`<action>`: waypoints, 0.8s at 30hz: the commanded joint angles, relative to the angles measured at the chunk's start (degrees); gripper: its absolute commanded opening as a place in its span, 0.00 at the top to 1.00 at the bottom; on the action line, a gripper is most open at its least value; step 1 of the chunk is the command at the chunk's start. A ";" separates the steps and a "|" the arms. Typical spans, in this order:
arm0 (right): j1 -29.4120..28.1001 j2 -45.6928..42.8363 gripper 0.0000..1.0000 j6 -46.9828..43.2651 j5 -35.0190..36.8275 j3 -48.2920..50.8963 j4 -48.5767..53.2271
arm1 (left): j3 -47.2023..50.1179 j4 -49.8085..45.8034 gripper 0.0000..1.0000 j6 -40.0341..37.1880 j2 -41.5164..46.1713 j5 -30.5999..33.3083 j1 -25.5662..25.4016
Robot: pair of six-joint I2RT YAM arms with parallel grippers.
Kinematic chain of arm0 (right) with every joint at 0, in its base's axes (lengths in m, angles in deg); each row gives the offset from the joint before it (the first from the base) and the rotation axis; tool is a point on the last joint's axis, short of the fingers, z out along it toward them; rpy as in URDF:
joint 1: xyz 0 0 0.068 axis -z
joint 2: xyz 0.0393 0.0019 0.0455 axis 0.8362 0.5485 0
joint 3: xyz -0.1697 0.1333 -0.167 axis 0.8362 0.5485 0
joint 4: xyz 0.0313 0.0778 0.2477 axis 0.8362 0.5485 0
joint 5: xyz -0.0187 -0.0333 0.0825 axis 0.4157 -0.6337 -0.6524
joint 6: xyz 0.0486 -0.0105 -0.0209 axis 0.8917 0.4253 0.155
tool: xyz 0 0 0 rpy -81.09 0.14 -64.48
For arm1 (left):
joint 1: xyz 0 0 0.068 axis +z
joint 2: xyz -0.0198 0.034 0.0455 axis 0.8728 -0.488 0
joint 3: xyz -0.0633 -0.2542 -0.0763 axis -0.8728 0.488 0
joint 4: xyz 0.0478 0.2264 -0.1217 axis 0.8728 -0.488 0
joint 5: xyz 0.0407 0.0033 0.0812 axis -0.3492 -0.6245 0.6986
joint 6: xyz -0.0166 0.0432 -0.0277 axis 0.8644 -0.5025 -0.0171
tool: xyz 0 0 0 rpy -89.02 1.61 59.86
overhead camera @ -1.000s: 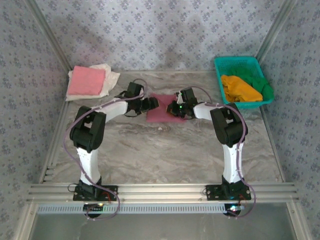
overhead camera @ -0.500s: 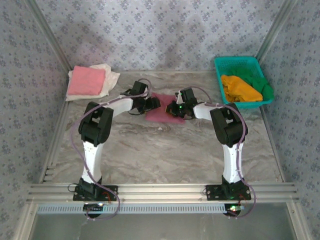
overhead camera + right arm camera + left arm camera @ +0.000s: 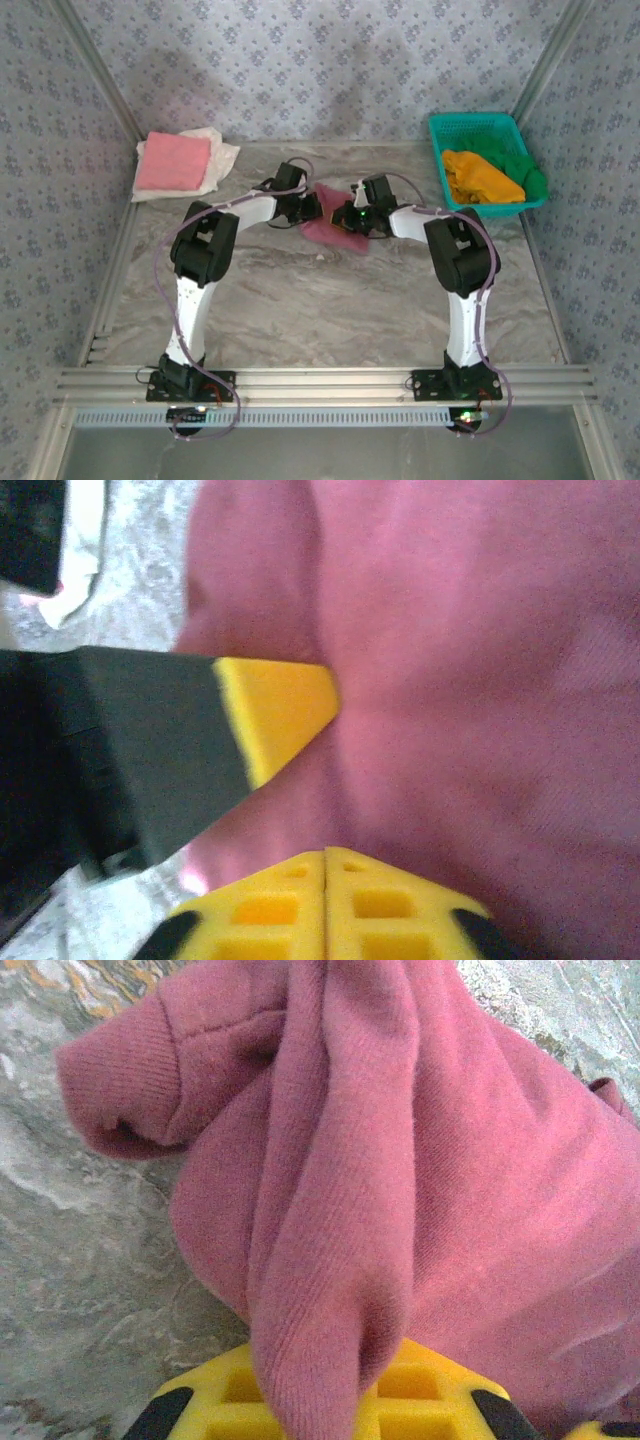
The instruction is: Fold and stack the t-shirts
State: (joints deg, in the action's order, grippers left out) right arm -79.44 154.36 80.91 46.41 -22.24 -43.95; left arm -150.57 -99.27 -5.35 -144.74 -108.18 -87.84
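Left gripper (image 3: 311, 208) clamps the maroon t-shirt (image 3: 330, 234) at the middle of the counter (image 3: 300, 300); this soft, light cloth likely sags, so grasp opposite folded edges.

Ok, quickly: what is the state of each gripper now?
Left gripper: closed on the maroon t-shirt.
Right gripper: nearly closed, empty.

Left jaws' tips hidden under maroon t-shirt (image 3: 450, 1190) fold.
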 commanded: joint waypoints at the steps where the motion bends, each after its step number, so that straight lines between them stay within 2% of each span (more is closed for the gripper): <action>1: 0.14 -9.84 0.60 -6.05 -4.88 -2.14 5.43 | 1.27 -4.90 1.00 -4.57 4.38 5.13 2.57; 2: -0.03 -12.81 0.53 -8.34 -4.95 -2.22 7.00 | 1.49 -5.16 1.00 -5.95 5.57 5.27 3.31; 4: 0.11 -18.70 0.43 -10.66 -4.12 -1.18 7.83 | 1.68 -5.19 1.00 -8.26 7.35 5.13 4.69; 9: 2.89 -31.28 0.33 -9.78 -1.54 7.42 1.50 | -0.22 -8.78 1.00 -15.01 10.05 8.53 7.83; 13: 4.48 -36.42 0.32 -10.81 2.08 12.55 0.54 | -4.92 -14.17 1.00 -23.72 10.31 17.04 8.71; 16: 5.58 -37.17 0.33 -10.43 4.01 15.11 0.92 | -7.70 -15.07 1.00 -28.12 9.43 21.38 9.81; 24: 8.29 -38.14 0.36 -8.12 4.28 17.79 1.28 | -17.84 -15.02 1.00 -37.38 5.04 24.10 14.88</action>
State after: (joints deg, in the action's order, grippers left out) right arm -71.70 117.01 72.21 49.58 -4.28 -42.79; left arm -162.54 -113.70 -36.14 -137.77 -87.37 -74.79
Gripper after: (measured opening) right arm 0.644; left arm 0.088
